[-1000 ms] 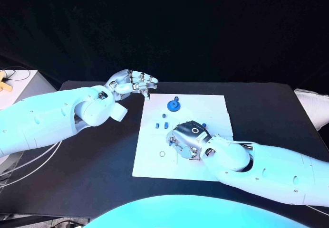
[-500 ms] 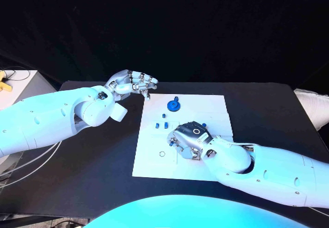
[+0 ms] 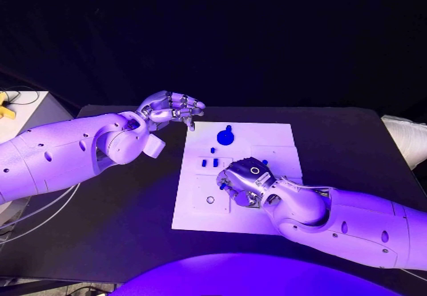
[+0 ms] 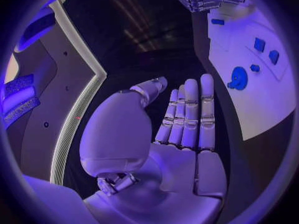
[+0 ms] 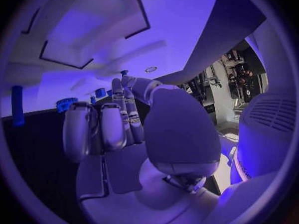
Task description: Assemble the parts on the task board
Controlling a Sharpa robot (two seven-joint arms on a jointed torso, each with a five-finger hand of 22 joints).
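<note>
The white task board (image 3: 276,139) lies mid-table. On its far part stands a blue gear (image 3: 226,136), also seen as the blue gear (image 4: 237,78). Nearer lie a tiny blue peg (image 3: 213,150) and two small blue blocks (image 3: 208,163). My right hand (image 3: 245,182) is low over the board's middle, fingers curled down. In the right wrist view its thumb and a finger (image 5: 127,92) meet, with a small blue part (image 5: 124,72) at their tips. My left hand (image 3: 171,110) hovers beyond the board's far left corner. Its palm (image 4: 181,149) is bare and its fingers are straight.
A small ring (image 3: 210,200) marks the board's near left part. Square outlines (image 3: 276,154) are drawn on the right side of the board. A pale stand (image 3: 18,108) sits off the table's far left corner. Black table (image 3: 356,142) surrounds the board.
My right hand has stayed in place. The left hand has stayed where it was.
</note>
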